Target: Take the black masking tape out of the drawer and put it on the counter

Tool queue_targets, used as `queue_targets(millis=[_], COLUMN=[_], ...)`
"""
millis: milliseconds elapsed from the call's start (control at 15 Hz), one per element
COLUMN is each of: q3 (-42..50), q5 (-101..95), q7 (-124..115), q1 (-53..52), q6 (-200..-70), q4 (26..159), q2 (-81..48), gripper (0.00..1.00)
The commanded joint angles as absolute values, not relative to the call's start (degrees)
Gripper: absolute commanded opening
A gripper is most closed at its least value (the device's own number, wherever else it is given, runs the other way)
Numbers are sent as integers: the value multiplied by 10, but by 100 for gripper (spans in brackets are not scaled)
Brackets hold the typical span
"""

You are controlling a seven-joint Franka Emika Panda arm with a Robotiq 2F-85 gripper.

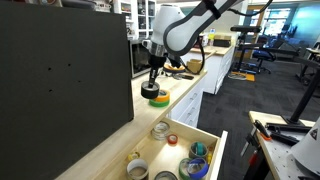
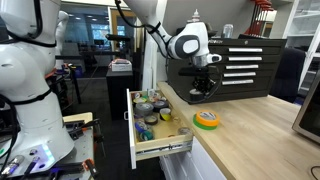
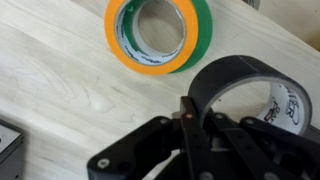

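Black tape roll in the gripper, over the pale counter by its front edge.

From where I stood, the gripper [image 3: 190, 112] had its dark metal fingers pinched on the wall of the black masking tape [image 3: 235, 72]. One finger sat inside the ring and one outside. The roll was glossy black, tilted, with a whitish printed core. It hung clear of the counter [image 3: 60, 70], a matte cream top with faint wood grain. Just beside it, apart, an orange roll [image 3: 160, 35] lay flat on a green one. In both exterior views the gripper [image 1: 152, 82] [image 2: 205, 90] hung near the counter's front edge, to one side of the drawer [image 2: 165, 149]. The drawer stood pulled out, shallow and white-fronted, with other round rolls [image 1: 195, 165] inside.
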State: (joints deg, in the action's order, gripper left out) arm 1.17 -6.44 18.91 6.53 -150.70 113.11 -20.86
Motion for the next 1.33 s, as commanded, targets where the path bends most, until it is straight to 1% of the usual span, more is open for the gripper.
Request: queue_targets(millis=[0, 533, 600, 667, 733, 933, 1067, 1267], q3=[3, -17, -16, -14, -14, -16, -20, -29], q5=[-46, -12, -12, -16, -17, -18, -16, -10], q7=[186, 194, 192, 192, 193, 194, 197, 203], q1=[69, 78, 78, 76, 76, 75, 75, 77], q6=[-1467, -1436, -1433, -1434, -1432, -1433, -1434, -1409], q4=[1075, 1024, 1020, 1019, 1017, 1021, 1027, 1037], q2=[-252, -323, -328, -330, -331, -319, -305, -277], gripper=[4, 4, 33, 35, 40, 60, 72, 92])
